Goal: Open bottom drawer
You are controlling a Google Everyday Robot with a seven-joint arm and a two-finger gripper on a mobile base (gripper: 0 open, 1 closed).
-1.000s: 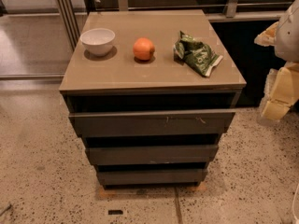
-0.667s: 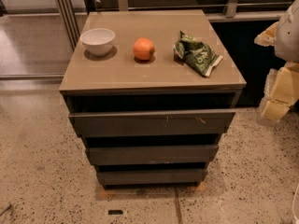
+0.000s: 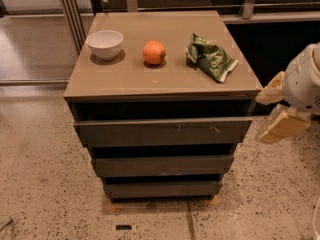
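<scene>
The tan-topped cabinet (image 3: 160,79) has three dark grey handleless drawer fronts. The bottom drawer (image 3: 162,188) is the lowest and narrowest-looking front, plain, sitting just above the floor and in line with the others. My gripper (image 3: 260,118) hangs to the right of the cabinet a little above the height of its top. Its two tan fingers (image 3: 282,127) stand apart and hold nothing. It is well above and to the right of the bottom drawer and touches nothing.
On the cabinet top are a white bowl (image 3: 105,43), an orange fruit (image 3: 154,52) and a green snack bag (image 3: 210,57). The middle drawer (image 3: 162,165) lies between top and bottom. Speckled floor (image 3: 45,184) surrounds the cabinet; a metal railing (image 3: 70,14) stands behind on the left.
My gripper has moved down and a little left, closer to the cabinet's right side. The drawers and the things on top have not moved.
</scene>
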